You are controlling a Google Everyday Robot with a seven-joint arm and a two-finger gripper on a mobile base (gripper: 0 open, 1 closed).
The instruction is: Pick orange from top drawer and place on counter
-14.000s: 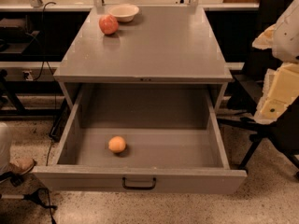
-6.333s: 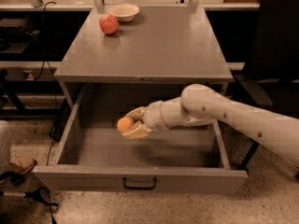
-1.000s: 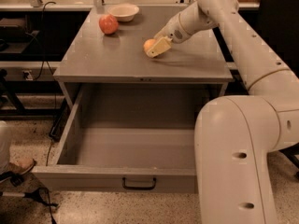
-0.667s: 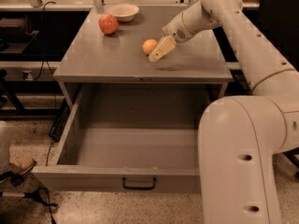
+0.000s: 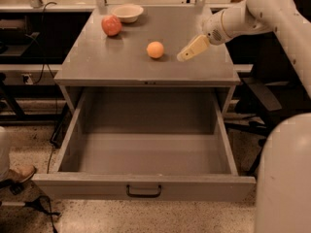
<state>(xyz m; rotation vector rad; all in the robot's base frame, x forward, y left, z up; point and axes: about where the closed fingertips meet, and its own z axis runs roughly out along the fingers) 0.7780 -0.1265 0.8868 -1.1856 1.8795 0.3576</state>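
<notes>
The hand (image 5: 189,51) hung low over the right part of the table (image 5: 146,71), pointing down and to the left from the end of the pale arm (image 5: 243,16) that reached in from the upper right. It held nothing, and whether it was open or closed could not be told from this view. Just to its left, apart from it and not touching, the orange (image 5: 155,49) sat on the table near the middle, a little back from the front edge. That gap was the relation that mattered: the fruit lay straight off the tip of the hand, on the side the hand pointed towards. Any pull away would therefore best go up and to the right, so as not to nudge a round thing that could roll. Being round, the orange had no long axis to mind. Farther back on the left stood a larger red fruit (image 5: 111,25), and just behind that a shallow pale bowl (image 5: 127,12), both well clear of the hand. Below the table's front edge the drawer (image 5: 146,186) stood pulled right out, its floor bare, the black handle (image 5: 144,192) at the middle of its front. By the look of it the task was all but done, with only the hand's retreat left.
</notes>
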